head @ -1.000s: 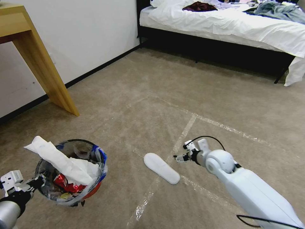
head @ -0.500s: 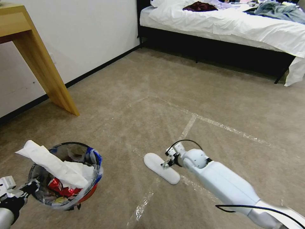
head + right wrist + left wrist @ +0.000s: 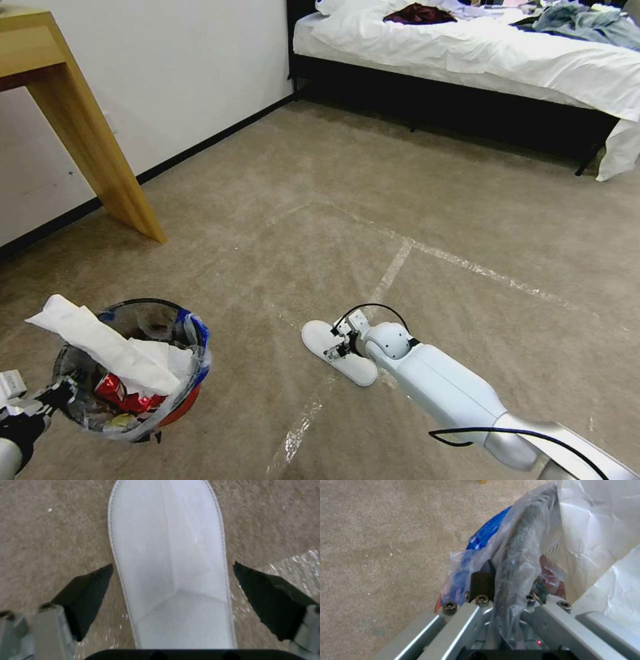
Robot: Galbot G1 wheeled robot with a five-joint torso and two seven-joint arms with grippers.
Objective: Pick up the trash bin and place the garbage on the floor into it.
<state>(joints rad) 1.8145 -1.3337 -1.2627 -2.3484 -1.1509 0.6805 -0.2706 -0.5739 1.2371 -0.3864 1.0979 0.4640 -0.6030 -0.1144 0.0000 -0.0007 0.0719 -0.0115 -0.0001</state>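
The trash bin (image 3: 175, 408), a small red bucket with a clear blue-printed liner, hangs at the lower left. It holds white paper (image 3: 100, 340) and red wrappers (image 3: 127, 393). My left gripper (image 3: 57, 395) is shut on the bin's rim (image 3: 516, 562) and liner. A flat white slipper (image 3: 317, 337) lies on the carpet floor (image 3: 413, 200) at centre. My right gripper (image 3: 335, 348) is low over the slipper (image 3: 170, 562), open, one black finger (image 3: 87, 595) on each side of it.
A wooden table leg (image 3: 93, 147) stands at the left by the white wall. A bed (image 3: 480, 60) with white bedclothes runs across the back. Shiny tape lines (image 3: 393, 267) cross the carpet near the slipper.
My right arm has swung left and down, bringing its open gripper from beside the slipper to over it. The bin in my left gripper has shifted slightly left and lower.
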